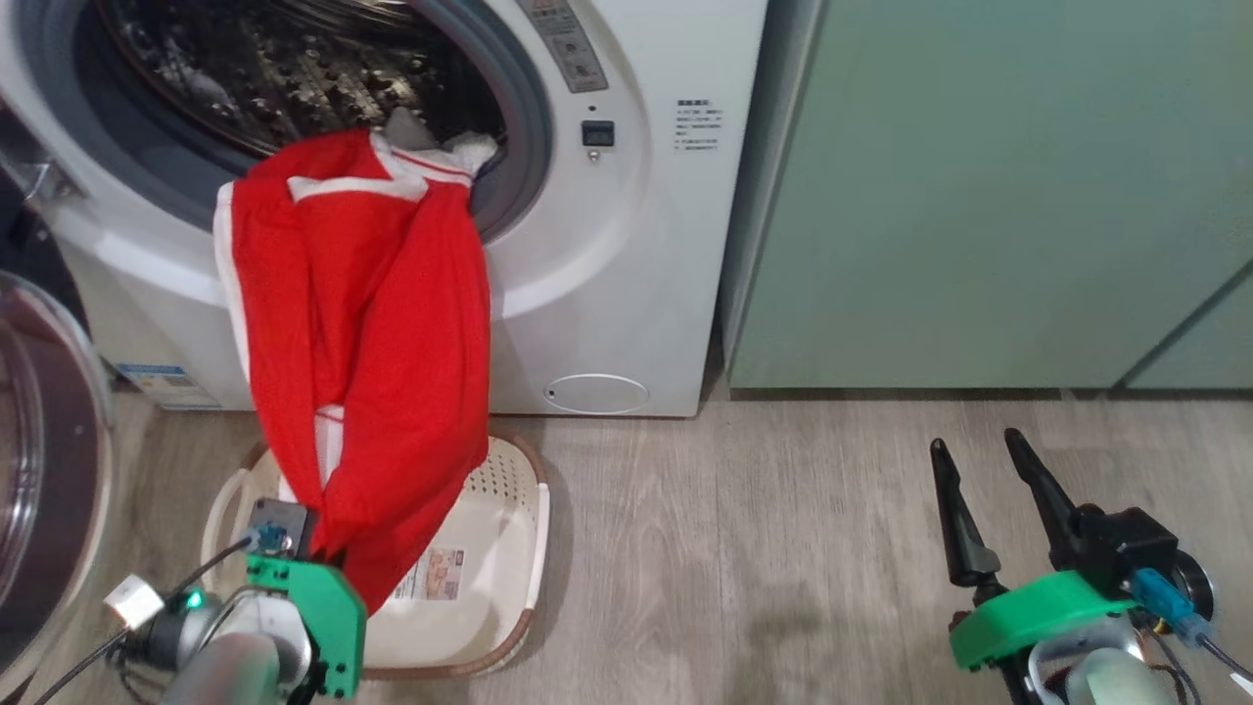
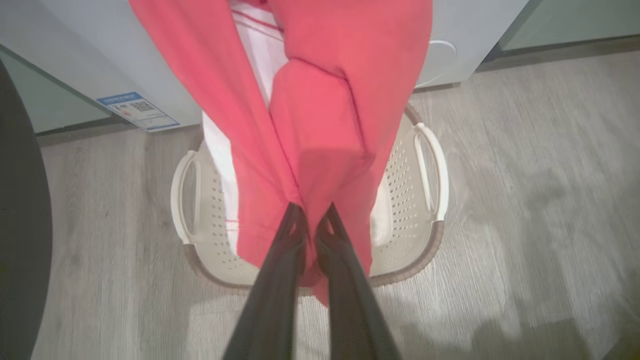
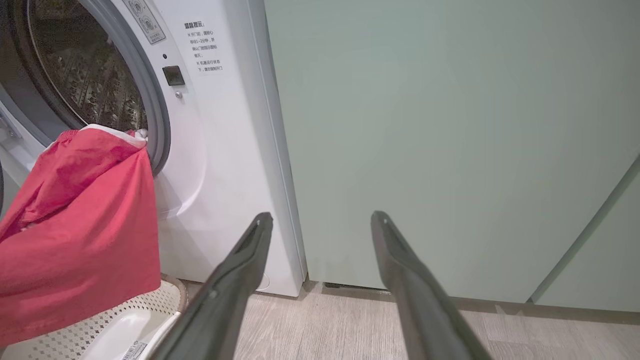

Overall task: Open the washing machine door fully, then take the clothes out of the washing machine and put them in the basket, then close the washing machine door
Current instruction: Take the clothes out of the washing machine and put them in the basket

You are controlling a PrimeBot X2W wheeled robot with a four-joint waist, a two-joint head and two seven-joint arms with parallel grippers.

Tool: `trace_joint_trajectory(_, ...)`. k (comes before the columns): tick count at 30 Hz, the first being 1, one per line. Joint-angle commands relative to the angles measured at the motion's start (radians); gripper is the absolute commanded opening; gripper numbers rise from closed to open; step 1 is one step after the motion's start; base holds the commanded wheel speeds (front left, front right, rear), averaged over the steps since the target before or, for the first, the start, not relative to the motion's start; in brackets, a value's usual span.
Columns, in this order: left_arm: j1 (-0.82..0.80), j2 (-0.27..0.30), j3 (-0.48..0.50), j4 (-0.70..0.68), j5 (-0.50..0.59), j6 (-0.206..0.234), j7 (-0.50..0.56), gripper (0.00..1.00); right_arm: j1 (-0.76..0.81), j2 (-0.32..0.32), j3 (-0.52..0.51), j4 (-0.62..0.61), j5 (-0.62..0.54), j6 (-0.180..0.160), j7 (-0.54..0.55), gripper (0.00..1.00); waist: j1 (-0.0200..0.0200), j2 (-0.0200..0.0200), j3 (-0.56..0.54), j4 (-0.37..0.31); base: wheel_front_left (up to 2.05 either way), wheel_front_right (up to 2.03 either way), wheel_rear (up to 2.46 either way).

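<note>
The left gripper is pinching the lower end of the red clothes between pressed-together jaws. The clothes are hanging from the washing machine mouth down over the basket on the floor. The right gripper is waiting well apart, jaws spread and empty. The door is standing open, so opening looks done; dropping the clothes in and closing it are left. The door is cut off, and the drum's depth is hard to read.

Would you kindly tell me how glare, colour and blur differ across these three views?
Head view: sharp, with the clothes saturated red and pale reflections on the washing machine door. Left wrist view: the clothes look washed-out pink, and the left pincer is soft so close to the lens. Right wrist view: the wide angle slants the washing machine edge.
</note>
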Motion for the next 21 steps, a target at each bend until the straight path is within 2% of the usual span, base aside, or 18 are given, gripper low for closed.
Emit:
trace_joint_trajectory(1,-0.005,0.042,0.018,-0.001,-0.003,0.001,0.006,0.00,-0.019,-0.019,0.025,-0.032,0.004,-0.001,-0.006,1.00,0.0000,-0.0001,0.008,-0.009,0.00,0.00,0.00)
trace_joint_trajectory(6,0.018,0.058,-0.001,0.015,-0.004,0.001,0.057,0.00,-0.032,-0.024,0.028,-0.035,0.002,-0.001,-0.006,1.00,0.0000,-0.0001,0.035,-0.034,0.00,0.00,0.00)
trace_joint_trajectory(11,0.041,0.073,-0.013,0.029,-0.015,0.001,0.168,0.00,-0.043,-0.021,0.023,-0.042,-0.006,-0.001,-0.006,1.00,0.0000,-0.0001,0.073,-0.057,0.00,0.00,0.00)
trace_joint_trajectory(21,0.022,0.077,-0.021,0.034,-0.055,0.001,0.222,0.00,-0.074,-0.021,0.010,-0.056,-0.026,-0.001,-0.006,1.00,0.0000,-0.0001,0.153,-0.079,0.00,0.00,0.00)
